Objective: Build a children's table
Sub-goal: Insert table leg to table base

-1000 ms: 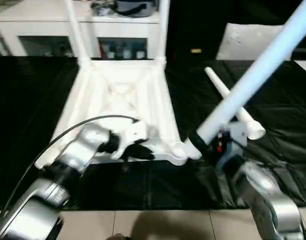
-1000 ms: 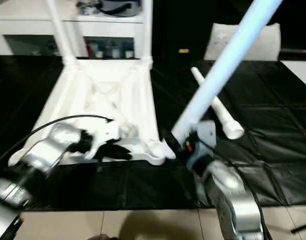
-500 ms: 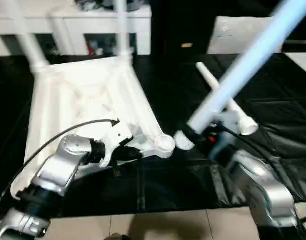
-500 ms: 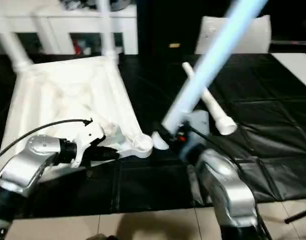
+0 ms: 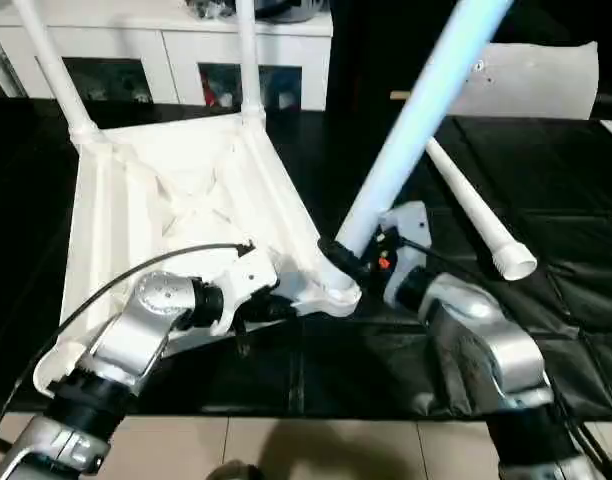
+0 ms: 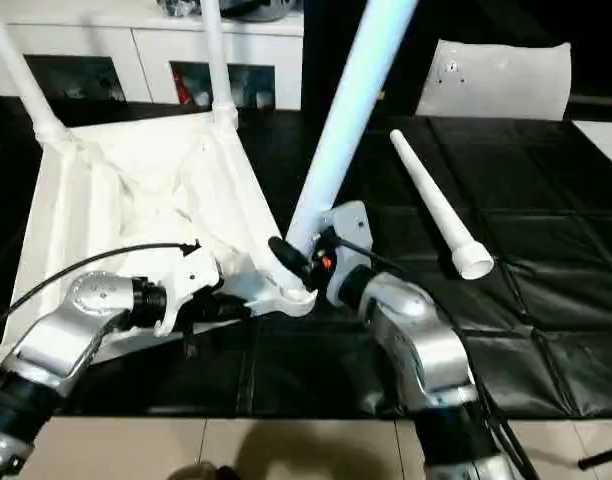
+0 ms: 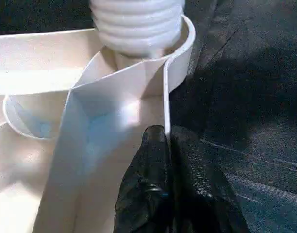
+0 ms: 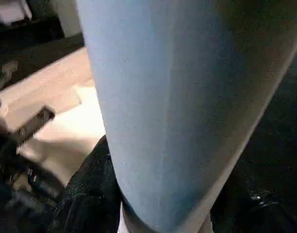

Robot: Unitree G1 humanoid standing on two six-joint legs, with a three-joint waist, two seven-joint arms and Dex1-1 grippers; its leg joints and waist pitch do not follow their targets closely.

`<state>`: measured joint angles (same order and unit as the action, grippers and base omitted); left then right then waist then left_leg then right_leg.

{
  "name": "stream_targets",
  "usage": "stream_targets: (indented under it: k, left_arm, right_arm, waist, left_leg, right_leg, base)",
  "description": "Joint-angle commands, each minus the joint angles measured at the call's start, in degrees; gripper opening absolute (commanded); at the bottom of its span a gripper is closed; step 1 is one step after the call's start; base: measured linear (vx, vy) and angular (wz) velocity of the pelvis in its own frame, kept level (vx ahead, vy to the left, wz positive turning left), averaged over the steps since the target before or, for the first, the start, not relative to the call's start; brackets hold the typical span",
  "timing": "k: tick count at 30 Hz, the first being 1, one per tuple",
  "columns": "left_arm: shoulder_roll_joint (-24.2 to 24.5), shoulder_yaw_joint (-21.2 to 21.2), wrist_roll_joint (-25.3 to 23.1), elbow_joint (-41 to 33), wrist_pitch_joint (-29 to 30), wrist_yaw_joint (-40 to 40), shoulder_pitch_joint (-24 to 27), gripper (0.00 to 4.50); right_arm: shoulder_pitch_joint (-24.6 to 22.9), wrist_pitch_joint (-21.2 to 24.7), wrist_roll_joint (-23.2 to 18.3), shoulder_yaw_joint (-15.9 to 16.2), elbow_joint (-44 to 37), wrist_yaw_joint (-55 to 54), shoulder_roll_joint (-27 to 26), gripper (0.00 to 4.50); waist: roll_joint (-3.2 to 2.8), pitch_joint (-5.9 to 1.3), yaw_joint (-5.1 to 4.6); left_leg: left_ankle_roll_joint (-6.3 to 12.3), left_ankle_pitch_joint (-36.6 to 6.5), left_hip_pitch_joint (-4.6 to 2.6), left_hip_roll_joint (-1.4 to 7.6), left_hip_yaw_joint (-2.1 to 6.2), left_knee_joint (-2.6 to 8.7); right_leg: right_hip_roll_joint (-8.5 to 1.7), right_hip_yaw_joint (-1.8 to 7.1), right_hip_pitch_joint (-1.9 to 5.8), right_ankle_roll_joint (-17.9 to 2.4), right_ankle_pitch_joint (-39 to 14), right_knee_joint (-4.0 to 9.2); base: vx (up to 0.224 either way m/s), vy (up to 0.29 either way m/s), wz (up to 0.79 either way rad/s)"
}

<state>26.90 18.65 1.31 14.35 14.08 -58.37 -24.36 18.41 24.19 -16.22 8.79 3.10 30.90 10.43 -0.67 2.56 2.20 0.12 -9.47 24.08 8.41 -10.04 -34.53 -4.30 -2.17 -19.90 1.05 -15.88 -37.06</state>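
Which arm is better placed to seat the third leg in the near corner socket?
The right. The right gripper already holds the leg with its end at the near corner socket. The left gripper is pinched on the tabletop rim, steadying it.

The held leg (image 5: 416, 105) runs off the head views' top edge.

White upturned table top (image 5: 176, 200) with diagonal ribs; white legs, the held leg (image 5: 416, 120) tinted pale blue; black sheet (image 5: 546, 180) over the tabletop; silver forearms; black gripper fingers (image 7: 153, 194)
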Motion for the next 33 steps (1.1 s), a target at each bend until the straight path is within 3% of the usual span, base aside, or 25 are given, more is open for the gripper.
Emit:
stream_targets:
  k: [1, 3, 4, 6, 10, 17, 18, 22, 24, 33]
  left_arm:
    - [0.22, -0.58, -0.88, 1.81, 0.57, 0.79, -0.82, 0.00]
    - [-0.21, -1.11, 0.22, 2.42, 0.98, 0.26, -1.19, 0.00]
    - [-0.35, -1.35, 0.96, 2.88, 0.49, -0.49, -1.31, 0.44]
    - [-0.65, -1.77, 1.30, 3.17, 0.09, -0.22, -1.24, 0.55]
    - [-0.81, -1.58, 0.23, 5.05, -1.29, 0.94, -1.68, 0.92]
    - [-1.11, -1.51, 1.23, 6.91, -1.45, -0.73, -2.41, 0.92]
    - [-1.25, -1.42, 1.13, 7.50, -1.76, -0.95, -2.68, 0.64]
    - [-1.01, 0.18, -0.51, 8.99, -3.19, -1.59, -3.37, 0.45]
    - [-0.73, 1.07, -1.82, 9.64, -3.77, -1.36, -3.77, 0.11]
    - [-0.28, 2.21, -3.59, 10.99, -5.42, -2.07, -5.42, 0.00]
  right_arm:
    - [1.22, -1.29, 0.22, 0.06, -0.07, 0.95, 0.34, 1.91]
    - [1.15, -1.47, 0.35, 0.24, 0.13, 1.21, 0.30, 1.91]
    - [1.07, -1.94, 0.54, 0.46, 0.57, 1.51, 0.26, 1.91]
    - [0.89, -2.49, 0.74, 0.68, 1.03, 1.85, 0.30, 1.91]
    - [0.88, -3.89, 1.07, 0.67, 2.27, 2.29, 0.33, 1.91]
    - [0.86, -5.14, 1.48, -0.02, 3.02, 2.68, 0.55, 1.91]
    - [0.91, -5.25, 1.53, -0.13, 3.08, 2.67, 0.56, 1.91]
    - [1.20, -5.85, 1.71, -0.39, 3.64, 2.63, 0.64, 1.91]
    - [1.33, -6.41, 2.19, -0.54, 3.91, 1.99, 0.63, 1.91]
    - [2.61, -7.76, 5.53, -0.32, 6.30, -1.42, 1.03, 1.91]
  waist:
    - [0.15, -3.27, 0.20]
    - [0.25, -3.13, 0.19]
    - [0.16, -3.08, 0.25]
    - [0.19, -3.04, 0.16]
    - [0.17, -3.16, 0.19]
    - [0.27, -3.19, 0.32]
    - [-0.14, -3.17, 0.36]
    - [0.05, -3.09, 0.27]
    - [0.03, -3.06, 0.33]
    - [-0.09, -2.82, 0.35]
  left_leg:
    - [0.80, -10.00, -2.73, 4.89, 1.68, 4.58]
    - [-0.21, -12.17, -2.73, 4.90, 1.67, 4.78]
    - [-0.87, -13.17, -2.84, 4.89, 1.69, 4.85]
    - [-1.72, -14.14, -2.77, 4.95, 1.76, 5.03]
    - [-1.81, -13.16, -2.75, 4.96, 1.77, 5.00]
    - [-0.84, -12.36, -2.71, 4.89, 1.67, 4.88]
    - [-0.99, -12.56, -2.72, 4.90, 1.76, 4.89]
    - [-2.08, -14.94, -2.83, 5.02, 1.80, 5.16]
    - [-2.41, -15.53, -2.85, 5.02, 1.80, 5.18]
    - [-5.00, -19.74, -3.05, 5.05, 1.90, 5.50]
  right_leg:
    - [-4.56, 2.13, 0.68, -14.36, 3.29, 4.08]
    - [-4.71, 2.23, 0.58, -14.16, 0.08, 4.37]
    - [-4.76, 2.29, 0.40, -14.04, -1.57, 4.52]
    - [-4.73, 2.32, 0.34, -13.81, -2.66, 4.59]
    - [-4.74, 2.36, 0.29, -13.83, 0.41, 4.39]
    - [-4.77, 2.35, 0.41, -14.34, 2.00, 4.35]
    - [-4.79, 2.34, 0.39, -14.33, 1.59, 4.33]
    - [-4.74, 2.38, 0.27, -14.28, -0.21, 4.52]
    - [-4.85, 2.44, 0.24, -14.13, -1.11, 4.61]
    - [-5.03, 2.59, -0.34, -13.03, -7.39, 5.11]
  base:
    - [0.000, 0.000, 0.00]
    - [0.000, 0.000, 0.00]
    - [0.000, 0.000, 0.00]
    - [0.000, 0.000, 0.00]
    - [0.000, 0.000, 0.00]
    - [0.000, 0.000, 0.00]
    - [0.000, 0.000, 0.00]
    - [0.000, 0.000, 0.00]
    - [0.000, 0.000, 0.00]
    - [0.000, 0.000, 0.00]
